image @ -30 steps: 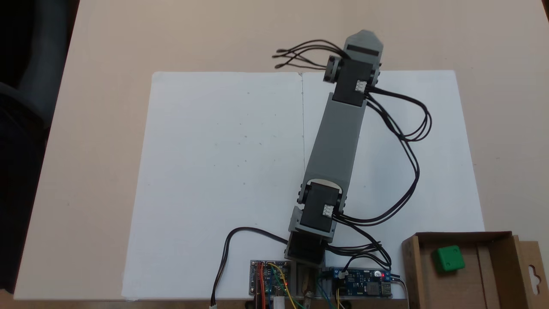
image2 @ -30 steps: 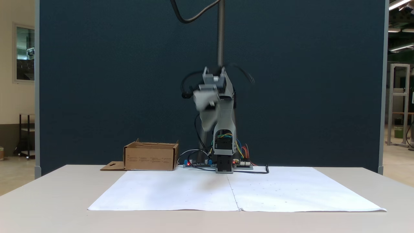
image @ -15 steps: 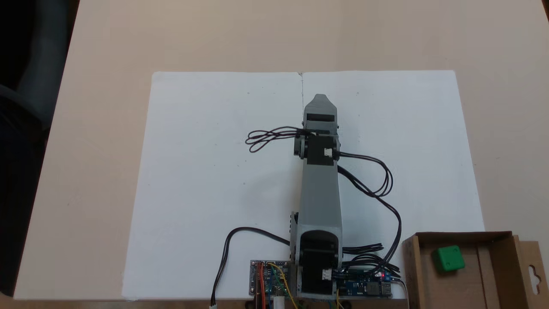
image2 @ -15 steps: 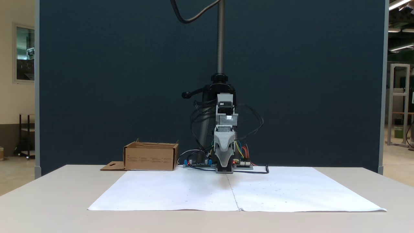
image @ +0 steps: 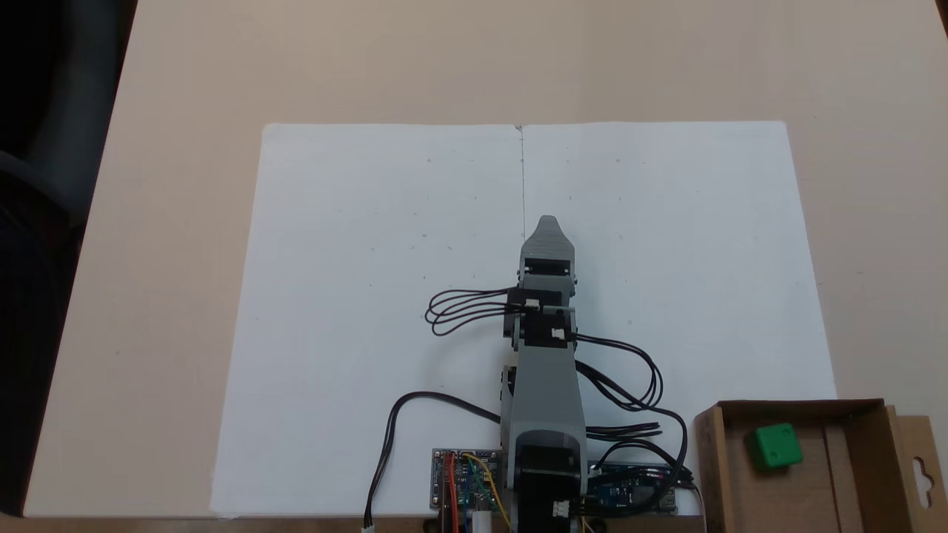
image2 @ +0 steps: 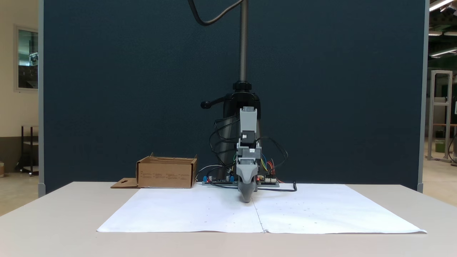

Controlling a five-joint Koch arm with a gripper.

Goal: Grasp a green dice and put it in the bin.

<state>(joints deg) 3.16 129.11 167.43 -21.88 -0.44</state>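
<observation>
White sheet (image: 370,296) bare; bin (image: 866,474) (corner) walls obstruct.

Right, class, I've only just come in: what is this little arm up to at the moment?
The green dice lies inside the cardboard bin, so the job looks finished. The arm is folded low over the white paper, its end effector empty and pointing forward near the sheet's middle seam. It is partly open.

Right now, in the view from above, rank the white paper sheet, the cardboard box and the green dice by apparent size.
1. White paper sheet, by far the largest.
2. Cardboard box, partly cut off by the frame edge.
3. Green dice, smallest, inside the box.
</observation>
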